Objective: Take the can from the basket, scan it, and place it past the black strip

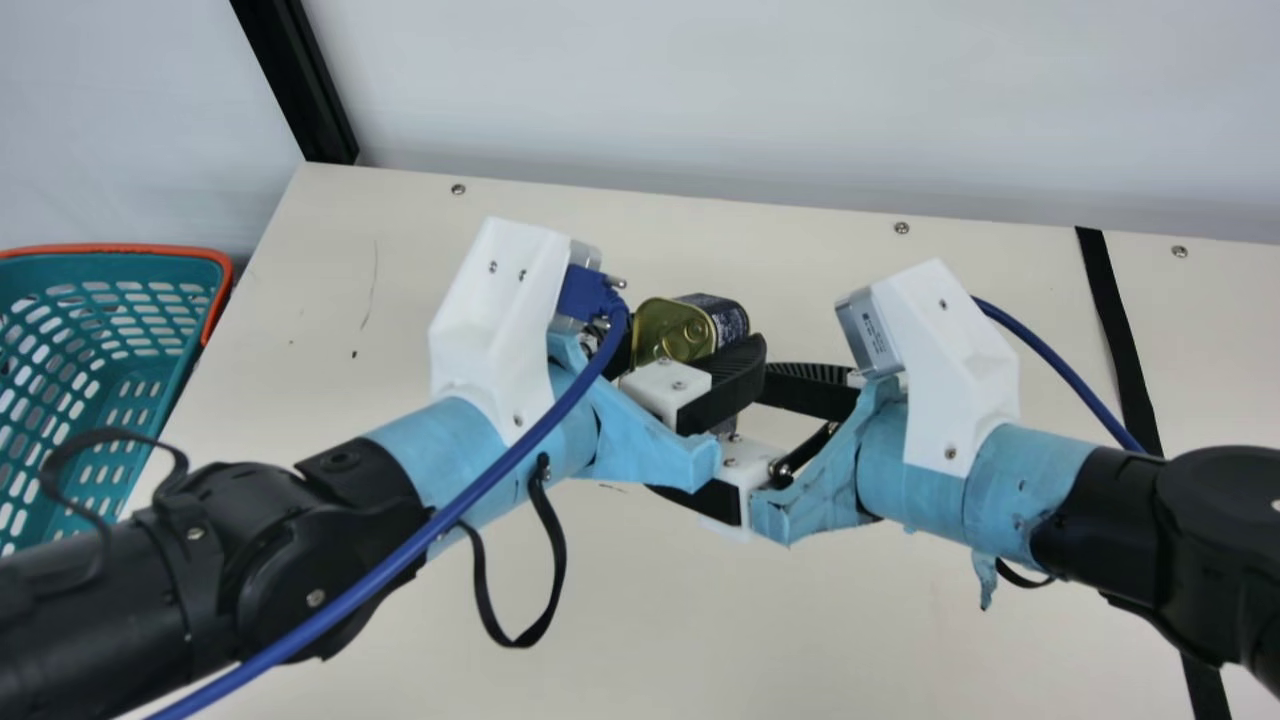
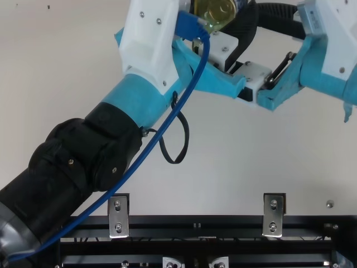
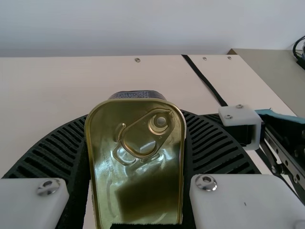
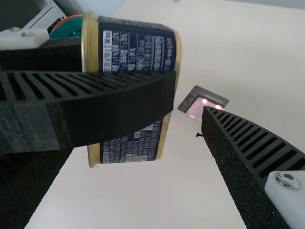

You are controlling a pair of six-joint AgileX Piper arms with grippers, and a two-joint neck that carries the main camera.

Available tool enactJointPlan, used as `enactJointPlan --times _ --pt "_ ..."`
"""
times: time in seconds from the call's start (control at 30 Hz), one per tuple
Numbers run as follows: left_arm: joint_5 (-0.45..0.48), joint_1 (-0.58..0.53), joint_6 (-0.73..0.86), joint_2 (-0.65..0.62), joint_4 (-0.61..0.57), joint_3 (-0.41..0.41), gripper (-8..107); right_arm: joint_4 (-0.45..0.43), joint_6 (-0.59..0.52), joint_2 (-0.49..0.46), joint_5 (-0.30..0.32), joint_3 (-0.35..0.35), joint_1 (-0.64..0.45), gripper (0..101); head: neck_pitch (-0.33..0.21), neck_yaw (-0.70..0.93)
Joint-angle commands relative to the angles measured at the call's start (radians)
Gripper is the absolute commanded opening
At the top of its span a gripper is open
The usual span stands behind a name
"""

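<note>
My left gripper (image 1: 695, 352) is shut on the can (image 1: 672, 330) near the middle of the table. In the left wrist view the can (image 3: 138, 176) shows its gold pull-tab end between the ridged fingers of my left gripper (image 3: 137, 157). My right gripper (image 1: 735, 440) stands open close beside it, its fingers overlapping the left one's in the main view. The right wrist view has the can's dark printed side (image 4: 138, 50) crossed by a left finger, in front of my open right gripper (image 4: 143, 143). Part of the black strip (image 1: 1120, 340) lies behind the right arm.
A small device (image 4: 202, 102) with a pinkish lit window sits below the grippers in the right wrist view. The teal basket (image 1: 120, 247) with an orange rim stands at the far left. Cream table surface (image 1: 330, 300) extends around both arms, and a pale wall rises behind.
</note>
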Motion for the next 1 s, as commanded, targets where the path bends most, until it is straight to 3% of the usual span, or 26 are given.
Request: enactJointPlan --times 0.0,0.03,0.1,0.13,0.53,0.57,0.6,0.97 --pt "0.0 0.0 0.0 0.0 0.0 0.0 10 0.0 0.0 0.0 0.0 0.0 0.0 101 -0.012 -0.008" --pt "0.0 0.0 0.0 0.0 0.0 0.0 10 0.0 0.0 0.0 -0.002 0.0 0.0 101 -0.012 -0.008" --pt "0.0 0.0 0.0 0.0 0.0 0.0 10 0.0 0.0 0.0 -0.003 0.0 0.0 14 -0.012 -0.008" --pt "0.0 0.0 0.0 0.0 0.0 0.0 10 0.0 0.0 0.0 -0.003 0.0 0.0 0 -0.012 -0.008" --pt "0.0 0.0 0.0 0.0 0.0 0.0 10 0.009 0.001 0.0 0.013 0.0 0.0 0 -0.012 -0.008" --pt "0.0 0.0 0.0 0.0 0.0 0.0 39 0.009 0.001 0.0 0.013 0.0 0.0 0 -0.012 -0.008" --pt "0.0 0.0 0.0 0.0 0.0 0.0 90 0.009 0.001 0.0 0.013 0.0 0.0 0 -0.012 -0.008" --pt "-0.045 0.008 -0.005 0.0 -0.002 0.006 90 -0.015 0.0 0.0 -0.011 0.0 0.0 0 -0.012 -0.008"
